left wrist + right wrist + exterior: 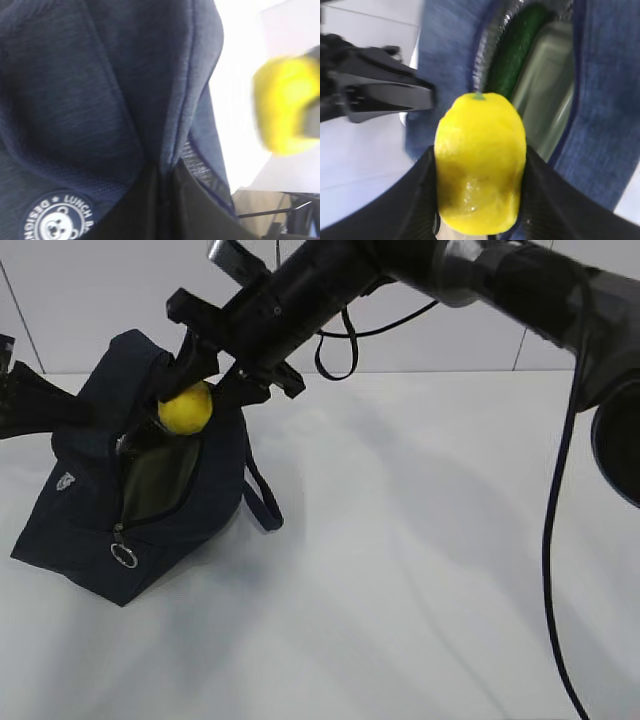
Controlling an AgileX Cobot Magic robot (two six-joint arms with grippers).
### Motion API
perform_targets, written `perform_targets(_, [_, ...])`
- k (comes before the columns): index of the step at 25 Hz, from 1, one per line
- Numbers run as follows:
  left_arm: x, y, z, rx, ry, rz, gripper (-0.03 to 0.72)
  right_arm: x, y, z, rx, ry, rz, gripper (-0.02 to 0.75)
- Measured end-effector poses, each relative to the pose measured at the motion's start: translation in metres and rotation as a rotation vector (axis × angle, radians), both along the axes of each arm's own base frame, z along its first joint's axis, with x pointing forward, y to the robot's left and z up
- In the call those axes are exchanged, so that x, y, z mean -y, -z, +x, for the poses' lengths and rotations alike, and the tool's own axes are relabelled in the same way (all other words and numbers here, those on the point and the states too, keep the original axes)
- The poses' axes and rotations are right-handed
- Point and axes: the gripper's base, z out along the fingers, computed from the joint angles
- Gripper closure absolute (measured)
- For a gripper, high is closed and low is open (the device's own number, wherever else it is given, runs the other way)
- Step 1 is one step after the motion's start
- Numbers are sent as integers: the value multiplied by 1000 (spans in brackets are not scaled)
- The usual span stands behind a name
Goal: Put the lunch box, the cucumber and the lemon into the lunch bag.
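Ok, lemon point(480, 162) is up in the air, clamped in the right gripper point(480, 200), hovering right at the mouth of the lunch bag point(90, 530). Jaws abt half open, one dark finger point(415, 200) pressed on each side of the fruit, across its waist. Looks like a light, firm thing w/ a waxy rind, so prob a bit slippery; that mid-belly hold seems the safest spot, ends would squirt out. In the right wrist view you can see down thru the zip opening: cucumber point(512, 55) already inside along the silvery lining, w/ the pale green lunch box point(547, 85) beside it. Bag itself is soft fabric, sags and leans, so it needs propping. Left gripper point(35, 405) is on the far left at the bag's upper edge, pinched nearly shut, looks closed on the fabric, tho the contact's hard to see.
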Motion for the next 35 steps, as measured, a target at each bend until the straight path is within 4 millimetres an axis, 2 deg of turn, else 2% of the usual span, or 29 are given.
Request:
perform_targets(3, [1,-1,0,0,1,-12,677,-5,14,1,-23,-7,-13,392])
perform_targets(8, [1,-1,0,0,1,-17,677,-6,21,4,-27,2,-9,384])
perform_targets(13, [1,-2,0,1,0,-22,677,-8,35,7,-51,0,-19,305])
perform_targets(18, [1,-2,0,1,-1,-23,677,-9,38,7,-62,0,-12,250])
perform_targets(27, [1,-2,0,1,-1,-23,677,-8,36,7,-22,-32,0,248])
perform_targets(30, [1,-2,0,1,-1,-23,677,-5,23,8,43,-33,-28,248])
perform_targets(35, [1,-2,0,1,-1,-23,677,13,1,10,173,29,-213,248])
